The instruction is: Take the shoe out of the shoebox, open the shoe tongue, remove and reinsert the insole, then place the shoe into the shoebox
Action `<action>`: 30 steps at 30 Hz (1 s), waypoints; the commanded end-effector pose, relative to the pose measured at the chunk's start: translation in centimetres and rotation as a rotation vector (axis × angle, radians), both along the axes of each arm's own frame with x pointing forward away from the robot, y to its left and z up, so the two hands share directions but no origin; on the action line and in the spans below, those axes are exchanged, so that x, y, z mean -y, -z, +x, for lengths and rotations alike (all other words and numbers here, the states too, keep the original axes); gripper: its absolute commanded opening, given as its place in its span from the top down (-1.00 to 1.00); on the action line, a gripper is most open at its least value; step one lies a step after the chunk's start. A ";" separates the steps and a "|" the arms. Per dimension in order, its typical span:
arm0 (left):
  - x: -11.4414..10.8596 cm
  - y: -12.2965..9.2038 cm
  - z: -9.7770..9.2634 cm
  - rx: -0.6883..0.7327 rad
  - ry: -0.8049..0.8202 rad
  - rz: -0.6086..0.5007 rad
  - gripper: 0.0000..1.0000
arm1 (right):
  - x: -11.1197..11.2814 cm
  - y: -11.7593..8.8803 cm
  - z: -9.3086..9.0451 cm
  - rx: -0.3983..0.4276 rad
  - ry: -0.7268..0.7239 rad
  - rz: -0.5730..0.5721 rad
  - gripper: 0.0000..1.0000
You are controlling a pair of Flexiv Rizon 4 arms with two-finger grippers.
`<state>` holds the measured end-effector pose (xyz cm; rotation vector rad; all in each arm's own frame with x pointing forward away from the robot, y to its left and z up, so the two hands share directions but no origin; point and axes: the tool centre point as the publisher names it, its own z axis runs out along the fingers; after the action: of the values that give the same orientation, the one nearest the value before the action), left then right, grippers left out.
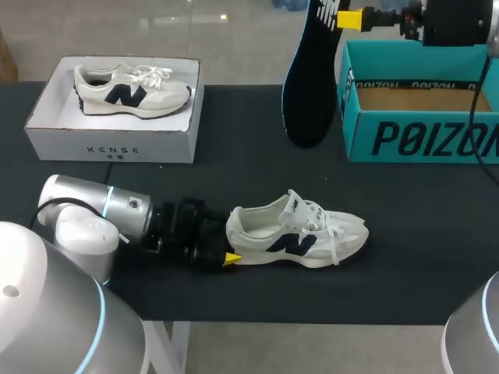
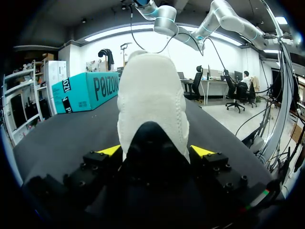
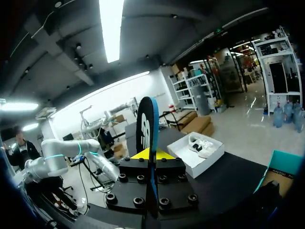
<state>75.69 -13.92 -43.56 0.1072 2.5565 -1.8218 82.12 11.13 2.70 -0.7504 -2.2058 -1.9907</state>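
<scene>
Left jaws clench the shoe (image 1: 300, 234) (by its heel); right jaws pinch insole (image 1: 306, 86).

cream shoe (image 1: 312, 238), black insole (image 1: 307, 86), teal shoebox (image 1: 421, 139)

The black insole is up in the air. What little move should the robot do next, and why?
Probably lower the right gripper with the insole toward the opening of the shoe: the insole is out, and the left gripper clamps the heel, holding it ready.

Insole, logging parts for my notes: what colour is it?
The insole is black, best seen in the head view.
</scene>
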 end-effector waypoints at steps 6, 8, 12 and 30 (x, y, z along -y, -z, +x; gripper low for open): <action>0.2 0.5 0.1 0.001 0.000 0.000 1.00 | 0.7 -0.6 -0.5 -0.111 -0.022 -0.028 1.00; 0.2 0.5 0.1 0.001 0.000 0.000 1.00 | 0.8 -1.2 -1.0 -0.118 -0.002 -0.039 1.00; 0.2 0.5 0.1 0.001 0.000 0.000 1.00 | 0.5 -2.3 -2.5 -0.136 0.024 -0.051 1.00; 0.2 0.5 0.1 0.001 0.000 0.000 1.00 | 0.7 -2.0 -3.7 -0.175 0.058 -0.073 1.00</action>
<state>75.69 -13.92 -43.56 0.1072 2.5566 -1.8217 78.43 10.33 4.78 -0.9630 -2.1858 -1.8028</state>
